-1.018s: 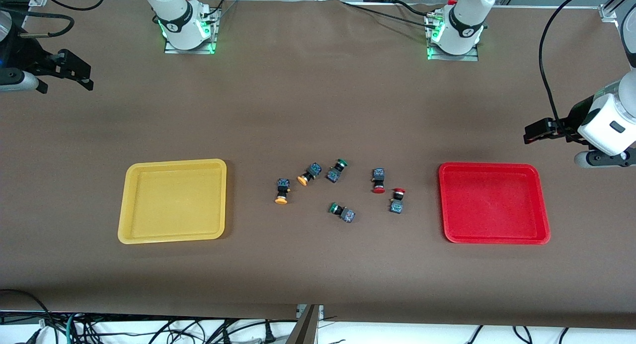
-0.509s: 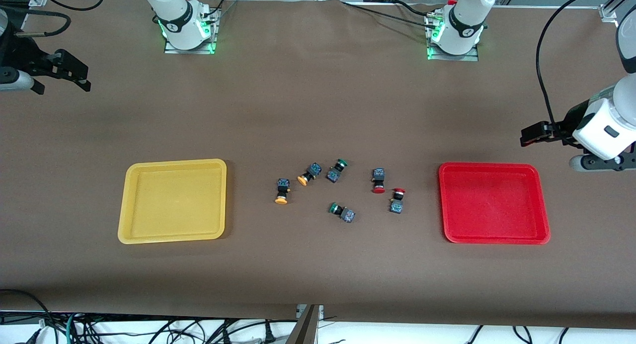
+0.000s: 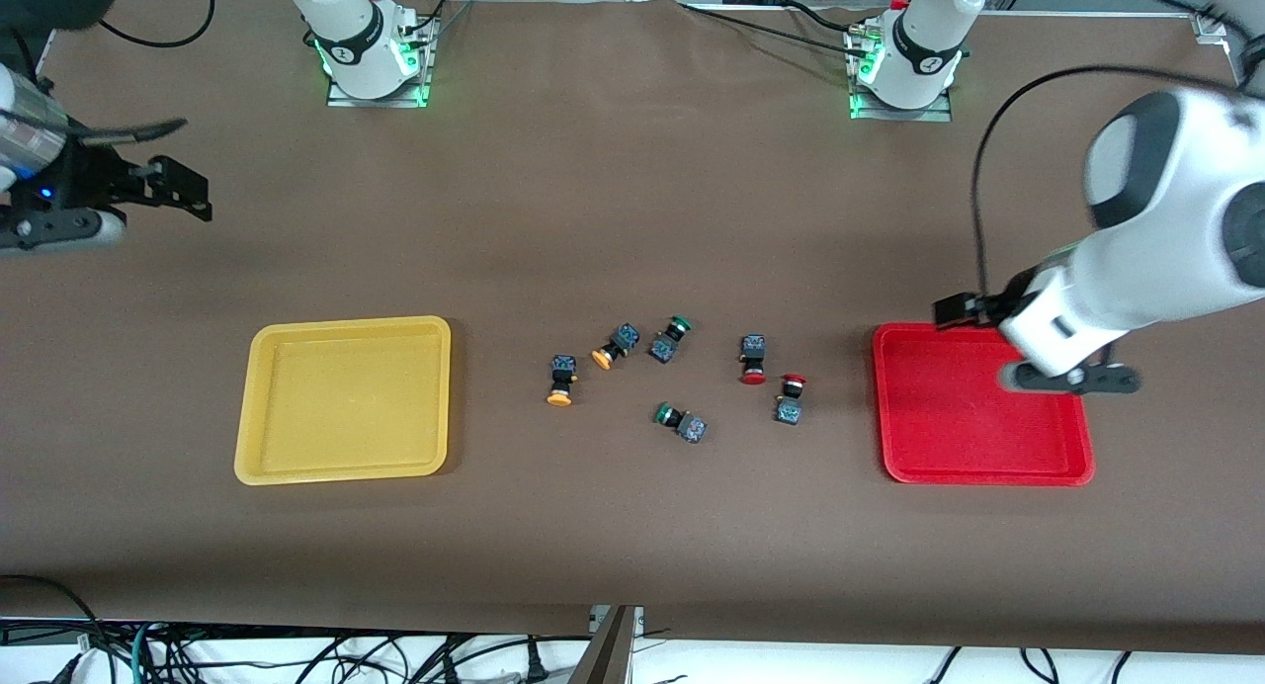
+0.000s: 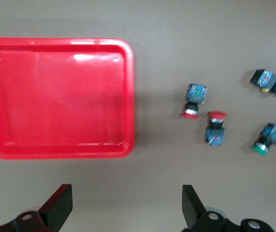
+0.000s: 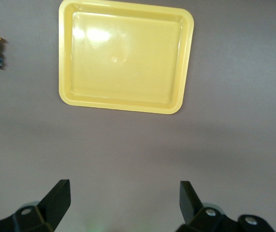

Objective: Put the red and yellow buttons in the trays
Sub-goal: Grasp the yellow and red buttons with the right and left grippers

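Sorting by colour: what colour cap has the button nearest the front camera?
Green; clearest in the front view.

Both arms: glossy white shells, dark grey/black joint bands. Bases (image 3: 374,61) and (image 3: 904,66) sit on metal plates, green LEDs lit, small red part near each. Black cable (image 3: 978,200) loops along left arm. Grippers black: left gripper (image 4: 127,212), right gripper (image 5: 124,205). Blue LED on right wrist.
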